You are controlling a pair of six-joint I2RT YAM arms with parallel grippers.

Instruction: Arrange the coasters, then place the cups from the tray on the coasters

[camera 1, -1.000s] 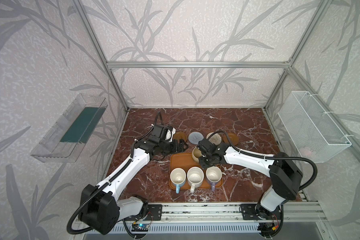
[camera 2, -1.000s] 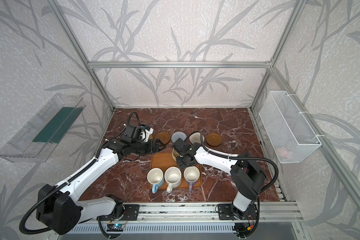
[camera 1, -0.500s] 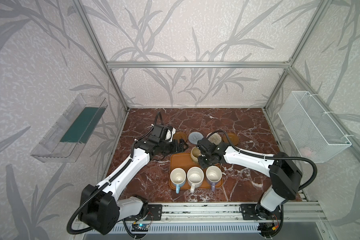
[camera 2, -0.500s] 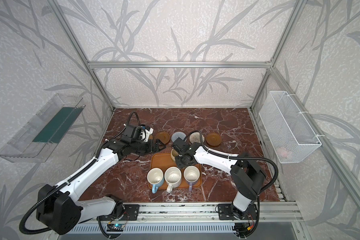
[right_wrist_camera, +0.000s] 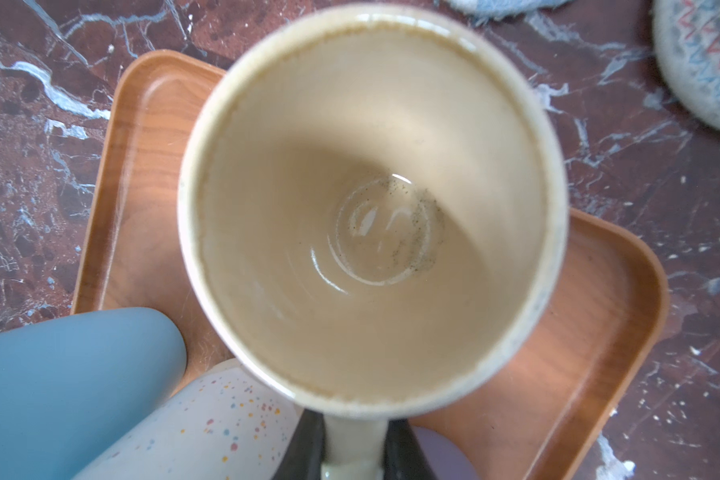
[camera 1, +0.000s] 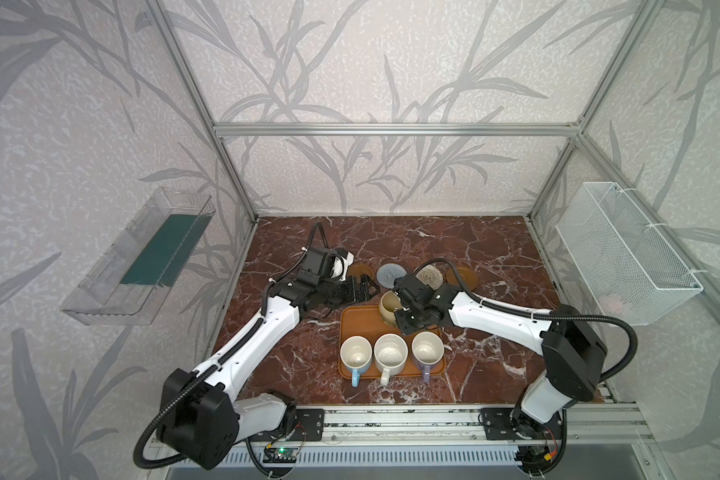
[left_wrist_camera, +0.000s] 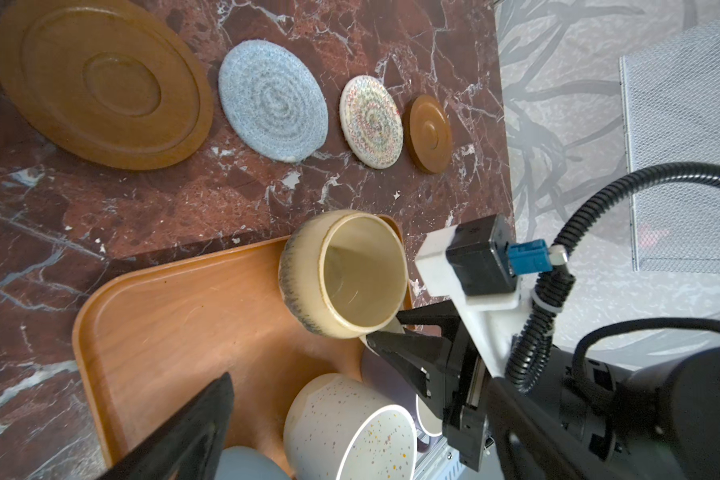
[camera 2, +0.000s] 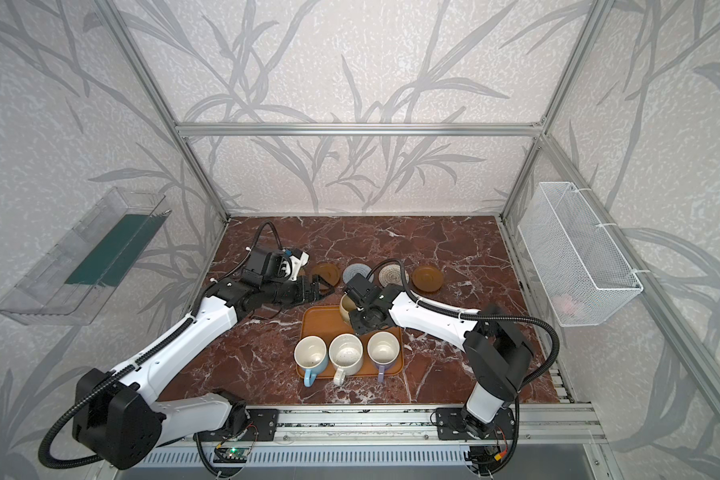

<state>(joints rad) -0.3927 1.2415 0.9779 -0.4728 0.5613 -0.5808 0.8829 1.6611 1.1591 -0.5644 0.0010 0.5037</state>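
Cream-yellow cup (right_wrist_camera: pixel 371 208) is being clamped by its handle in the right gripper (left_wrist_camera: pixel 383 328); in the right wrist view the two dark fingers (right_wrist_camera: pixel 404 457) are being pressed against either side of that handle. The cup is being held tilted over the middle of the tray's far edge. Whether its base is being lifted clear of the tray cannot be told.

Three more cups are being carried by the tray in a row along its near edge, with their handles being pointed toward the rail. The light blue cup (camera 1: pixel 355 353) is being seen on the left, the speckled white cup (camera 1: pixel 389 353) in the middle and the lavender cup (camera 1: pixel 427 350) on the right, close below the right gripper.

Beyond the tray, four coasters are being shown in a line on the marble table (camera 1: pixel 474 249). From left to right they are the left brown coaster (left_wrist_camera: pixel 100 83), the blue-grey coaster (left_wrist_camera: pixel 273 99), the cream coaster (left_wrist_camera: pixel 371 120) and the right brown coaster (left_wrist_camera: pixel 430 133). In the left wrist view each one is being seen with its top face bare. In both top views the cream coaster is being crossed by a black cable (camera 1: pixel 433 262) of the right arm.

The left gripper (camera 1: pixel 364 289) is being held with its jaws wide apart, high over the table between the left brown coaster and the tray's far left corner. It is partly covering that coaster in both top views.
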